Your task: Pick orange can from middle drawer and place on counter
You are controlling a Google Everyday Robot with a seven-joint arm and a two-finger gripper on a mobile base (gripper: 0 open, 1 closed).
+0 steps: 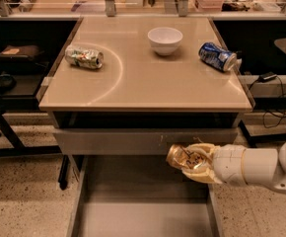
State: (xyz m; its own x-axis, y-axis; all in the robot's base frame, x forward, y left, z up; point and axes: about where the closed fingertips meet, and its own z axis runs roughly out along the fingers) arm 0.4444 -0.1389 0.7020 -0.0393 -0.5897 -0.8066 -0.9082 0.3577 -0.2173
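The orange can is held in my gripper, shiny orange-copper, lying sideways with its end toward the left. The gripper is shut on it, above the right side of the open middle drawer, just in front of the grey drawer front. My white arm comes in from the right. The beige counter lies above and behind the can.
On the counter lie a green-silver can at the left, a white bowl at the back middle and a blue can at the right. Dark shelves and cables flank the cabinet. A grey drawer front spans under the counter.
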